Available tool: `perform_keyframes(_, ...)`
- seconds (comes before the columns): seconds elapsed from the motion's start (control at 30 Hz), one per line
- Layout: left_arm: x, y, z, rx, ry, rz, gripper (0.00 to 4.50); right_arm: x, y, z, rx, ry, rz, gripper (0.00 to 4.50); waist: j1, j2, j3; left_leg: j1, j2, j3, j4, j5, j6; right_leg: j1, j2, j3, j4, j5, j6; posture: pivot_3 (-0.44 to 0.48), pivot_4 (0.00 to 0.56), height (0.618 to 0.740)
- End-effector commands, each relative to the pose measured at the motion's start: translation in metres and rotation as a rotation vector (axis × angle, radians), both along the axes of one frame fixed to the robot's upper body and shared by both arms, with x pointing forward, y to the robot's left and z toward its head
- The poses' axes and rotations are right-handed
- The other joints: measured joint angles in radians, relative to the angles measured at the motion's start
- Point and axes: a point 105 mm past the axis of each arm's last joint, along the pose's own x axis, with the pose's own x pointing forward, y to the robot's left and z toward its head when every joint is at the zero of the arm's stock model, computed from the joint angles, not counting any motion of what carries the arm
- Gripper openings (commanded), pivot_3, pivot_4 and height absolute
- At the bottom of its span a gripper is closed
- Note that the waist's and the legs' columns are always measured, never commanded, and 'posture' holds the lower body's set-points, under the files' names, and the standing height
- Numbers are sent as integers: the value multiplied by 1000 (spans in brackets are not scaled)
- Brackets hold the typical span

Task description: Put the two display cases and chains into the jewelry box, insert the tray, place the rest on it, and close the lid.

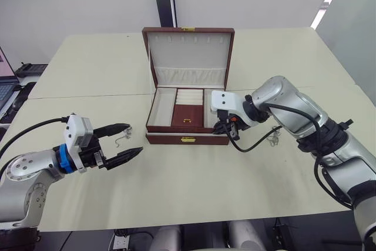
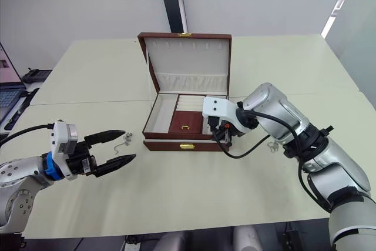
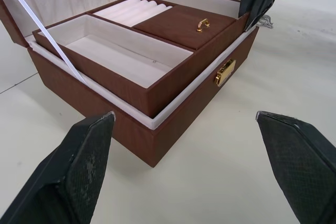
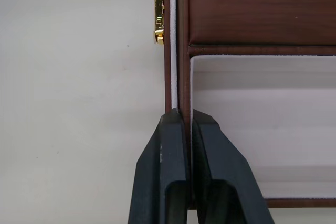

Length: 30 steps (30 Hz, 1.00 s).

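A: The jewelry box (image 1: 187,139) stands in the middle of the pale table (image 1: 194,186), its lid (image 1: 188,57) raised upright at the back, the cream lining and gathered pocket facing forward.

B: And the tray (image 1: 185,111)?

A: It sits in the top of the box, its brown rim showing above the box's cream edge. It has cream side compartments, ring rolls at the back and a dark red centre panel with a small gold handle (image 3: 202,24).

B: What is the right gripper (image 1: 226,126) doing?

A: It is at the box's front right corner. In the right wrist view its two black fingers (image 4: 163,177) are pressed together on the tray's front rim, one on each side of it, near the gold clasp (image 4: 158,14).

B: And the left gripper (image 1: 123,140)?

A: It hovers over the table in front of and to the left of the box, its fingers spread wide with nothing between them. One chain (image 1: 121,139) lies on the table just by its fingertips.

B: Any other chains?

A: A second chain (image 1: 273,138) lies on the table to the right of the box, partly behind the right arm.
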Motion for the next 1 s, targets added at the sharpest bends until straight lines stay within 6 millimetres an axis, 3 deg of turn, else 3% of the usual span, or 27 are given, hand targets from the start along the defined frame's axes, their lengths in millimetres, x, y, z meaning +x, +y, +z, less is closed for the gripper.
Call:
perform_keyframes(0.03,-2,-10,13,-23,-45,-32,4500,2,3,23,40,-64,39,1284,1,0,0,0,0,0,0,0,0,0,0,0,0,0,0,0,150,740)
perform_keyframes(0.4,-5,-20,22,-50,-71,-62,4500,3,4,37,84,-95,80,4468,1,0,0,0,0,0,0,0,0,0,0,0,0,0,0,0,150,740)
perform_keyframes(0.57,-5,-20,26,-58,-88,-58,4500,8,1,48,125,-154,78,4468,1,0,0,0,0,0,0,0,0,0,0,0,0,0,0,0,150,740)
perform_keyframes(0.73,-6,-20,27,-61,-98,-46,4500,18,4,72,235,-249,58,4468,1,0,0,0,0,0,0,0,0,0,0,0,0,0,0,0,150,740)
perform_keyframes(0.87,-7,-20,26,-64,-101,-45,4500,30,13,91,367,-367,31,4468,-1,0,0,0,0,1,0,0,0,0,0,0,0,0,0,0,150,740)
perform_keyframes(1.0,-7,-20,25,-68,-105,-42,4500,36,23,93,467,-454,14,4468,0,0,0,0,0,0,0,0,0,0,0,0,0,0,0,0,150,740)
